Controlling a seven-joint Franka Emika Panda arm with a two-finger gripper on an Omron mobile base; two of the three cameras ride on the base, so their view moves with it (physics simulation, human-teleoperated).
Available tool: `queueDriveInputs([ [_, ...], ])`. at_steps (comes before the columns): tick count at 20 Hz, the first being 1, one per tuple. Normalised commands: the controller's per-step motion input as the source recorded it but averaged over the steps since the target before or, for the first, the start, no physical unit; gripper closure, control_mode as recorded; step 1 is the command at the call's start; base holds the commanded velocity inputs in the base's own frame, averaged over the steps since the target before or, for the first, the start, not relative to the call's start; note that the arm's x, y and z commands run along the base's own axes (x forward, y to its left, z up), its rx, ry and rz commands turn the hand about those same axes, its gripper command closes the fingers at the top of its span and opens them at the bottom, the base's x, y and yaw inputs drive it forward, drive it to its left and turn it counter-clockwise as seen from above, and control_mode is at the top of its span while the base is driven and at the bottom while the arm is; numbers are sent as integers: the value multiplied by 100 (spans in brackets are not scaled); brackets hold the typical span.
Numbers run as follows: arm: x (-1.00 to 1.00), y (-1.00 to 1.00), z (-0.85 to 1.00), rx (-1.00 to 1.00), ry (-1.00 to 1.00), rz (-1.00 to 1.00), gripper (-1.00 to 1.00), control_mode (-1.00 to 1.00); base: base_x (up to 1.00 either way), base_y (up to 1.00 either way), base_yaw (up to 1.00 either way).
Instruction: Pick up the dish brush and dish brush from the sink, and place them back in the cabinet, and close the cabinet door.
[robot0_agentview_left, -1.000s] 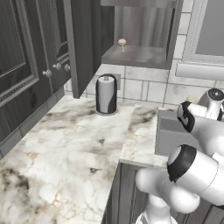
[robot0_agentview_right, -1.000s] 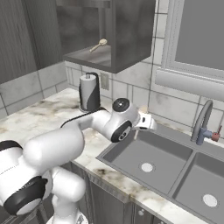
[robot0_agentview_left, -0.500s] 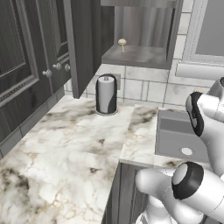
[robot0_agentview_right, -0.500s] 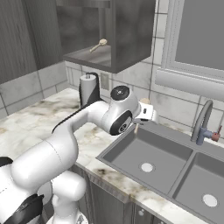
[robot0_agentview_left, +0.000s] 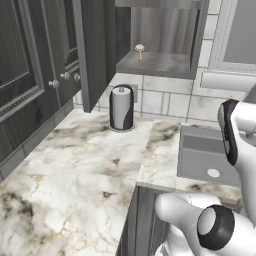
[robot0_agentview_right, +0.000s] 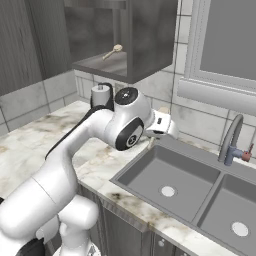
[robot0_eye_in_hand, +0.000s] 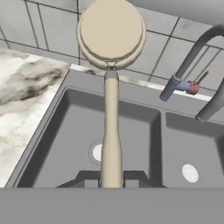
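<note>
My gripper (robot0_eye_in_hand: 111, 180) is shut on the lower end of a tan dish brush's handle (robot0_eye_in_hand: 111, 131); its round head (robot0_eye_in_hand: 111, 30) points toward the tiled wall. The hand (robot0_agentview_right: 160, 123) hovers over the back left rim of the dark grey sink (robot0_agentview_right: 150, 172), above the left basin (robot0_eye_in_hand: 65, 131). Another dish brush (robot0_agentview_right: 112, 51) lies on the shelf of the open cabinet (robot0_agentview_right: 145, 40), and shows as a small knob (robot0_agentview_left: 139, 49) in the left base view. The cabinet door (robot0_agentview_left: 95, 50) stands swung open to the left.
A paper towel roll (robot0_agentview_left: 121, 107) stands on the marble counter (robot0_agentview_left: 75, 170) under the cabinet. A curved faucet (robot0_agentview_right: 230, 142) rises behind the sink's divider. A window sill (robot0_agentview_right: 215, 95) runs above the backsplash. Closed dark cabinets (robot0_agentview_left: 30, 75) line the left wall.
The arm's elbow has sunk lower, while the hand with the brush stayed near the sink's back left corner, rising slightly.
</note>
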Motion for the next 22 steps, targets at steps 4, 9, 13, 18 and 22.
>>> queueDriveInputs([
  [4, -31, 33, 30, 0, -2, -16, 100, -100, 0, 0, 0],
  [9, -27, 34, 32, 0, -5, -18, 100, -100, 0, 0, 0],
  [13, -23, 19, 31, 0, -7, -12, 100, -100, 0, 0, 0],
  [18, -32, 10, 38, 1, -5, -1, 100, -100, 0, 0, 0],
  [22, -24, 18, 40, 4, 0, 0, 100, -100, 0, 0, 0],
])
